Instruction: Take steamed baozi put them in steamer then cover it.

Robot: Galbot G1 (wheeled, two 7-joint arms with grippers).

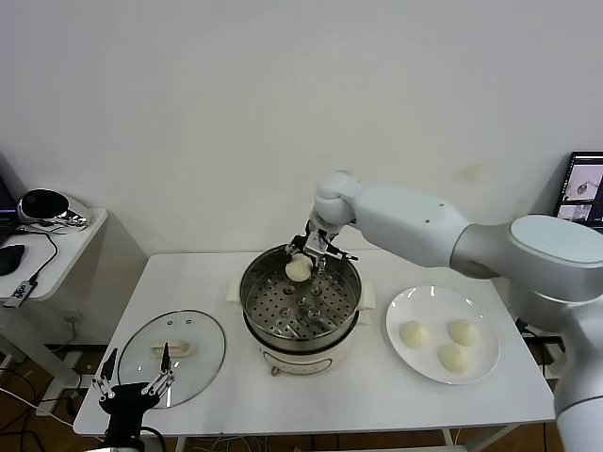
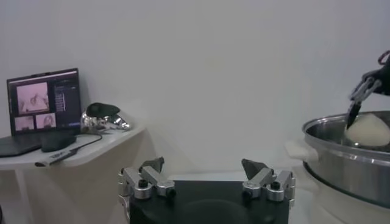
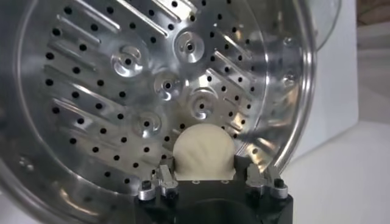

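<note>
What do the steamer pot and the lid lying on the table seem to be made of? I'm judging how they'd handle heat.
The steamer looks like polished stainless steel: its shiny wall and perforated tray mirror the light. Its base seems to be white plastic, matte. The lid appears to be clear glass with a metal rim, as the table shows through it.

Cream-white baozi (image 1: 298, 269) over shiny silver steamer (image 1: 254, 282) dotted with dark holes on a white base, three more cream buns (image 1: 415, 333) on white plate (image 1: 400, 309), clear glass lid (image 1: 203, 353), white table (image 1: 377, 395).
</note>
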